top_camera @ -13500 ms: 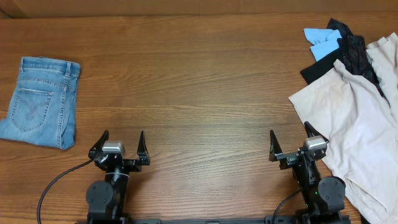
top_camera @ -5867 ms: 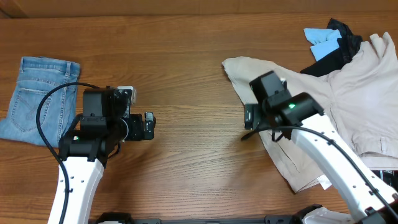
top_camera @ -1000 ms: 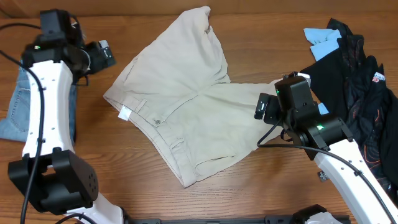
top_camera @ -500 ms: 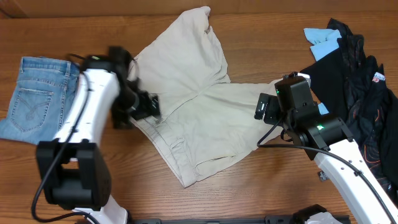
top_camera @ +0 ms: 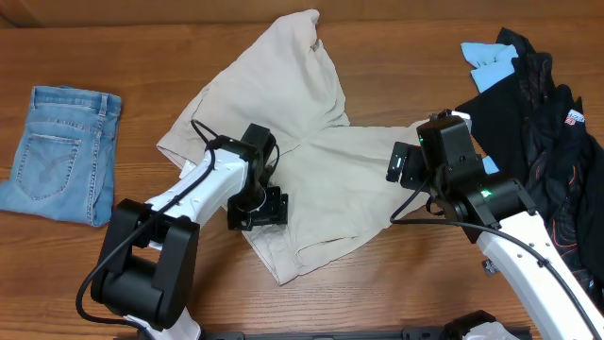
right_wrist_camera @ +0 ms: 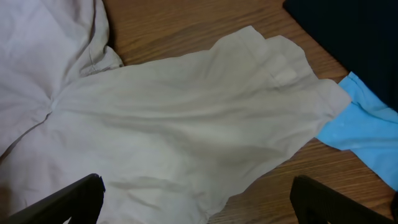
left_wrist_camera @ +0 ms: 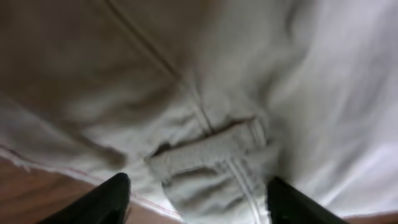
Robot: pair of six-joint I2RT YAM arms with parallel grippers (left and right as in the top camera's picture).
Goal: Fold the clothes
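The beige khaki shorts [top_camera: 283, 104] lie spread open in the middle of the table, waistband toward the front left, one leg to the back, the other to the right. My left gripper [top_camera: 257, 212] is open and low over the waistband; in the left wrist view its fingers [left_wrist_camera: 199, 205] straddle a belt loop on the blurred khaki cloth [left_wrist_camera: 205, 93]. My right gripper [top_camera: 401, 162] is open and empty above the right leg's hem; in the right wrist view its fingers [right_wrist_camera: 199, 205] hang over the pale leg fabric [right_wrist_camera: 186, 112].
Folded light-blue denim shorts [top_camera: 61, 151] lie at the far left. A heap of black and sky-blue garments [top_camera: 528, 85] sits at the right edge; its blue piece [right_wrist_camera: 367, 124] touches the khaki leg's end. Bare wood shows along the front.
My left arm has swung from the back left near the denim shorts down onto the khaki waistband. The right arm has shifted and turned, and the khaki shorts have gone from the right side to spread out in the middle.
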